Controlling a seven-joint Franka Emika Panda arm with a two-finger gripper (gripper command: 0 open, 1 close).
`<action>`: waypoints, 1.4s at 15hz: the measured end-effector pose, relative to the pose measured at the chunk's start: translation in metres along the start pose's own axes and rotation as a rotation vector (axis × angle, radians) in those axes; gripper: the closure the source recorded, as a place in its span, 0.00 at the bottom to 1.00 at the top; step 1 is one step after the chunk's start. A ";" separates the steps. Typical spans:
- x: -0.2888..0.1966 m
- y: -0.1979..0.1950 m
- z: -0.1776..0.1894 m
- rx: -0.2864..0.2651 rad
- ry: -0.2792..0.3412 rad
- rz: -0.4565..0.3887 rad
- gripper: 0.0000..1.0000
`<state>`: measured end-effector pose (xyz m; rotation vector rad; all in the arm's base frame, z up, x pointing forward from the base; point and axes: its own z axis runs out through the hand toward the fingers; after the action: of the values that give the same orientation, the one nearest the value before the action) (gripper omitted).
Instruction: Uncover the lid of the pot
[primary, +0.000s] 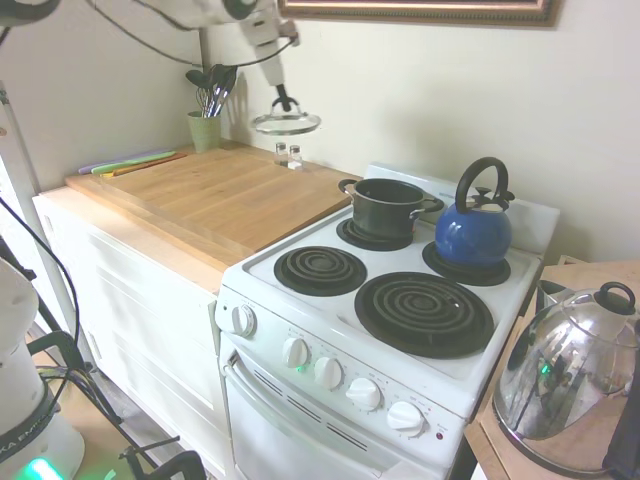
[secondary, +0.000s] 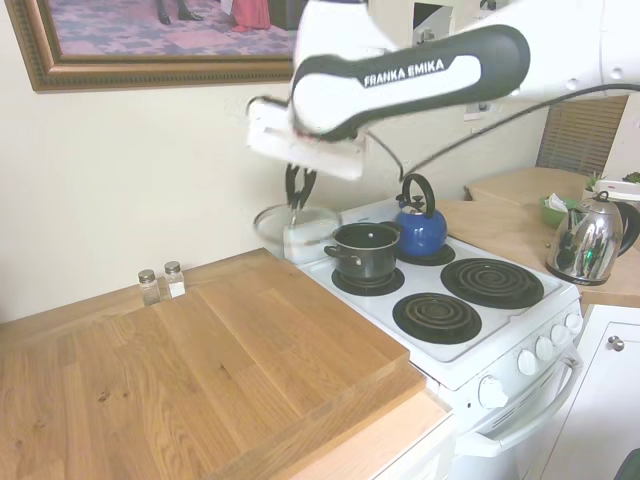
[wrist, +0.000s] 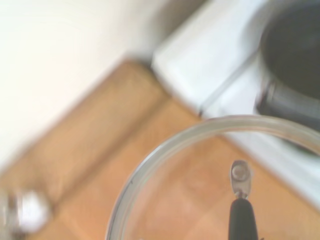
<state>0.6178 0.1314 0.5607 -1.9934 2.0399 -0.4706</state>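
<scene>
So the white arm's gripper (primary: 285, 100) was clamped on the clear glass lid (primary: 286, 122), hanging over the wooden countertop (primary: 225, 195), small black pot (primary: 384, 207) left uncovered.

blue kettle (primary: 473, 236) on stove (primary: 330, 330); shakers (secondary: 160, 284) by wall.

Lid (primary: 286, 122) above counter (primary: 215, 195), beside pot (primary: 385, 205)

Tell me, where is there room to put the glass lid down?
The gripper holds the lid in the air. The wooden counter is mostly bare between the salt shakers and the stove. The two front burners are free too. The back burners are crowded: the pot and the blue kettle sit there.
</scene>
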 end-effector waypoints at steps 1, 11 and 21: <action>-0.018 0.018 0.011 -0.013 0.007 -0.017 1.00; -0.079 0.145 0.112 -0.097 0.056 -0.087 1.00; -0.105 0.149 0.136 -0.132 0.077 -0.113 0.00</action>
<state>0.5383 0.2304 0.3717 -2.2094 2.0609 -0.4527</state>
